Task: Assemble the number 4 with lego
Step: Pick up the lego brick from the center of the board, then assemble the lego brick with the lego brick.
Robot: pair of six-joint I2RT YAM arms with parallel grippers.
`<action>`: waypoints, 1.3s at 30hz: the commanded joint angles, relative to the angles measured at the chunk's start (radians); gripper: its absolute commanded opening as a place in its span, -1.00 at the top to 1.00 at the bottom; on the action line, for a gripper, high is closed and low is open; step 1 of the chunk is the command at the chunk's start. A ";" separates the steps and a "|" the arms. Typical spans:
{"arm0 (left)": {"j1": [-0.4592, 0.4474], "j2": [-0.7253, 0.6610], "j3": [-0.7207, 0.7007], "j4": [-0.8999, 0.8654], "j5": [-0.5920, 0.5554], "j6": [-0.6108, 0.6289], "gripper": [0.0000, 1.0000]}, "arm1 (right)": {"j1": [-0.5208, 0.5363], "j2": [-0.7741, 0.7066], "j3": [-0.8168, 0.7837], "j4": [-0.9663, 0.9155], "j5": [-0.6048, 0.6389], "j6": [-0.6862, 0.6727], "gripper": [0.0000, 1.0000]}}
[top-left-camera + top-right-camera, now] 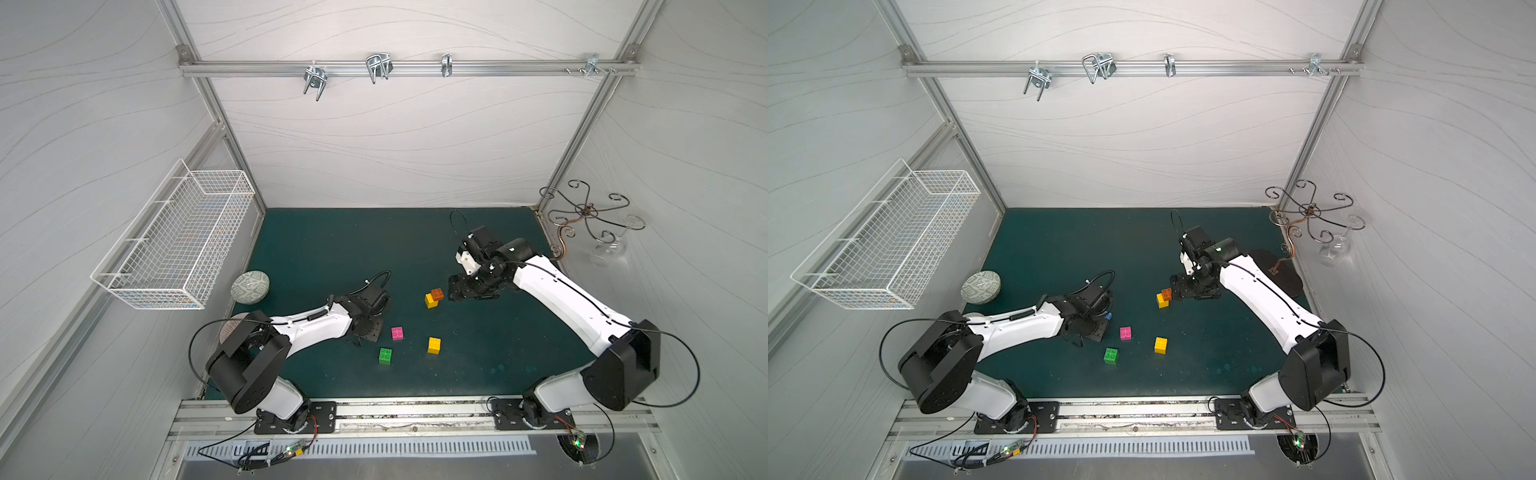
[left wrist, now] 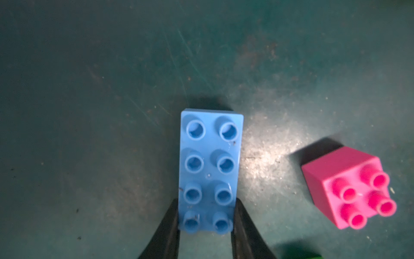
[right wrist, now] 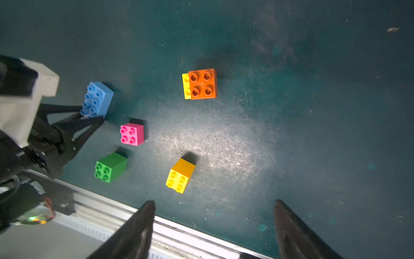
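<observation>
My left gripper is shut on the near end of the long blue lego brick, which rests on the green mat; a sliver of it shows in a top view. A pink brick lies just beside it. A green brick and a yellow one lie apart nearer the front. An orange brick sits offset on a second yellow brick. My right gripper is open and holds nothing, just right of that pair. The number 4 is not in view.
A patterned disc leans at the mat's left edge, and another is half hidden under the left arm. A white wire basket hangs on the left wall. A metal stand with glasses fills the back right corner.
</observation>
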 commanded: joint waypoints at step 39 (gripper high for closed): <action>-0.023 0.209 0.449 0.042 0.304 0.744 1.00 | 0.013 -0.244 -0.623 0.834 -0.070 0.604 -0.73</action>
